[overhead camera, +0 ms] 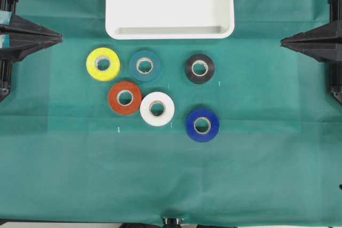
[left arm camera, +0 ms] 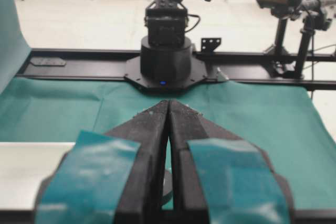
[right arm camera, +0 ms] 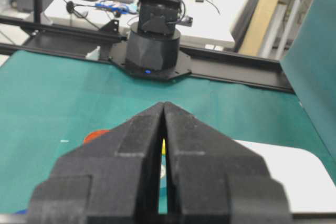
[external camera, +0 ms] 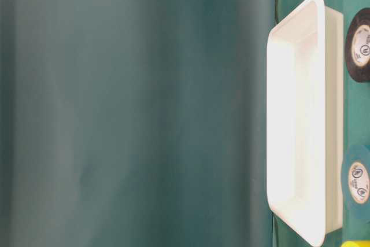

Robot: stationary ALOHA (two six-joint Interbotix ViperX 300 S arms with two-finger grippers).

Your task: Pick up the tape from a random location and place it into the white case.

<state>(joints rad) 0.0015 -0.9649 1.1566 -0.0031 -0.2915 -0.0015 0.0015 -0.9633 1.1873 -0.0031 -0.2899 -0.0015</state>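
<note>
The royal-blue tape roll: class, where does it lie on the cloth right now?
In the overhead view the royal-blue tape roll lies right of centre, nearest the white roll on its left, below the black roll.

Green cloth [overhead camera: 160,180]; cluttered white desk [right arm camera: 220,3] behind.

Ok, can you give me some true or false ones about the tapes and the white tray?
1. The blue tape is inside the white tray. False: it lies on the green cloth, apart from the tray.
2. Six rolls lie on the cloth. True.
3. The white roll touches the red roll. True.
4. The left pincer is wide open. False: it is shut.
5. The black roll is in the right pincer. False: it is shut on nothing.
</note>
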